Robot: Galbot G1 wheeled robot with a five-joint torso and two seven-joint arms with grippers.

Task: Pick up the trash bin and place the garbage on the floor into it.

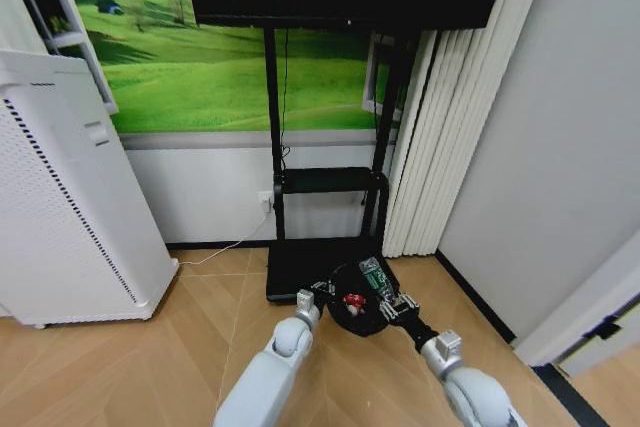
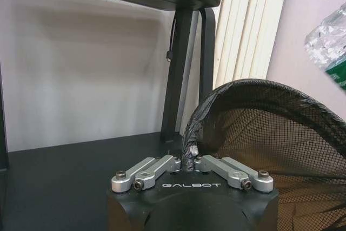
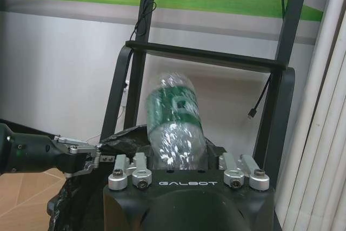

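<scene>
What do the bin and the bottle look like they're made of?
The trash bin looks like fine black mesh, see-through weave, with a crinkled black rim; metal or plastic is unclear. The bottle at the right pincer looks like clear crinkly plastic with a green label.

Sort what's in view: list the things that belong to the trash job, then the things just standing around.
Job:
- small round black mesh trash bin, rim pinched by left gripper
- clear plastic bottle with green label, let go above bin by right gripper
- red-and-white litter piece inside bin
- tan parquet floor

Bystanders:
- white perforated appliance
- black TV stand
- white curtain
</scene>
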